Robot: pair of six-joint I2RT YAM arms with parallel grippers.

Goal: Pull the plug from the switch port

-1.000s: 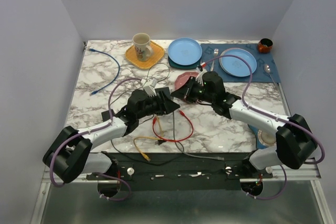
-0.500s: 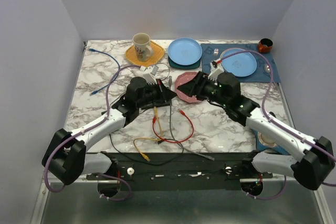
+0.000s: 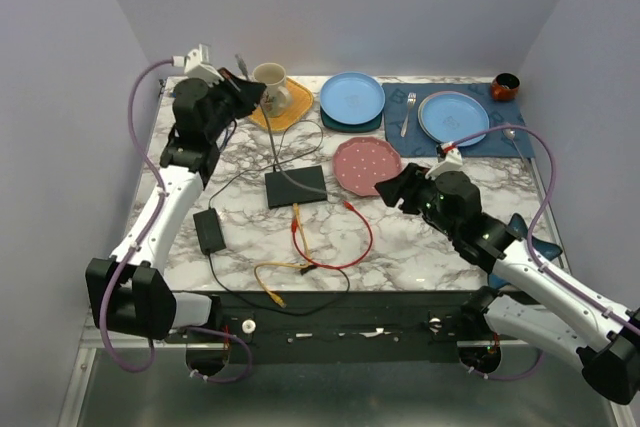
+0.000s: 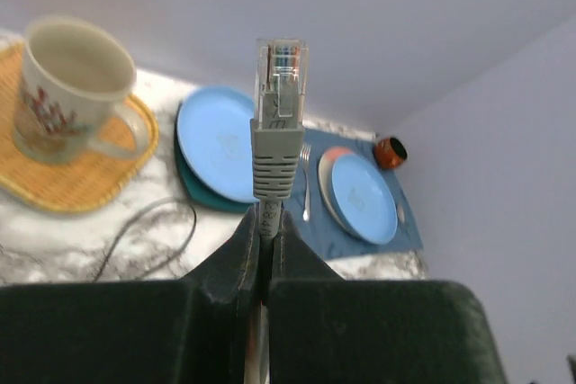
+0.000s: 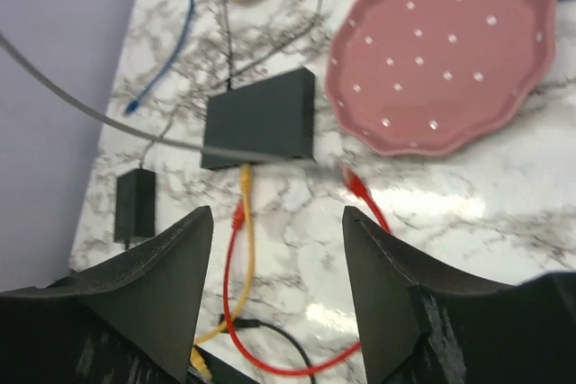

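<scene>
The switch point(image 3: 295, 187) point(image 5: 261, 119), a flat black box, lies mid-table beside the pink dotted plate point(image 3: 365, 165) point(image 5: 441, 60). My left gripper point(image 3: 245, 87) point(image 4: 267, 222) is raised at the far left near the mug and is shut on a grey cable just below its plug point(image 4: 277, 96). The plug's clear tip points up in the air, free of the switch. The grey cable point(image 3: 277, 152) trails down across the switch. A yellow plug point(image 5: 244, 177) sits at the switch's near edge. My right gripper point(image 3: 388, 187) point(image 5: 274, 213) hovers open to the right of the switch, holding nothing.
A mug point(image 3: 270, 87) stands on an orange coaster. A blue plate, a fork and a spoon sit on a blue mat at the back right, by a small brown bowl point(image 3: 505, 85). A black power brick point(image 3: 208, 230), red cable point(image 3: 340, 252) and blue cable point(image 3: 205, 132) lie around.
My left arm has swung up from the switch to the far left with the grey plug. My right arm has drawn back to the right and opened, which uncovers the pink plate.
</scene>
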